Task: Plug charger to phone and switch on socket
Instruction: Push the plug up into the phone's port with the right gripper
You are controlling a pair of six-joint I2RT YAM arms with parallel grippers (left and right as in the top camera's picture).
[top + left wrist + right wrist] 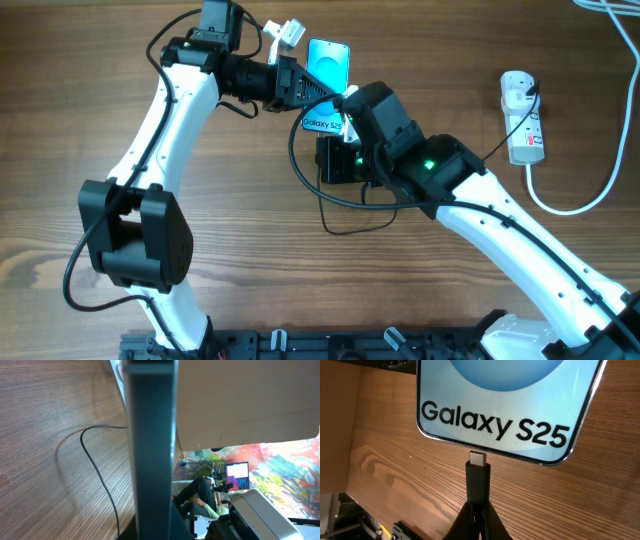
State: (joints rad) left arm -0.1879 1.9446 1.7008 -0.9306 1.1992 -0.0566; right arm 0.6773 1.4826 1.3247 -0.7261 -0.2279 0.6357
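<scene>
pinching the charger [478, 480] tip at the phone [505, 400], right tool [479, 512]; left tool [298, 85] clamped on phone edge, port hidden

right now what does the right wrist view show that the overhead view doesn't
Only the right wrist: the charger's connector, pinched in the right jaws, its metal tip meeting the phone's bottom edge, not visibly pushed in. Only the overhead: the socket with its thick white cord, far off to the right. Both: the phone's Galaxy S25 strip and the wooden table.
</scene>
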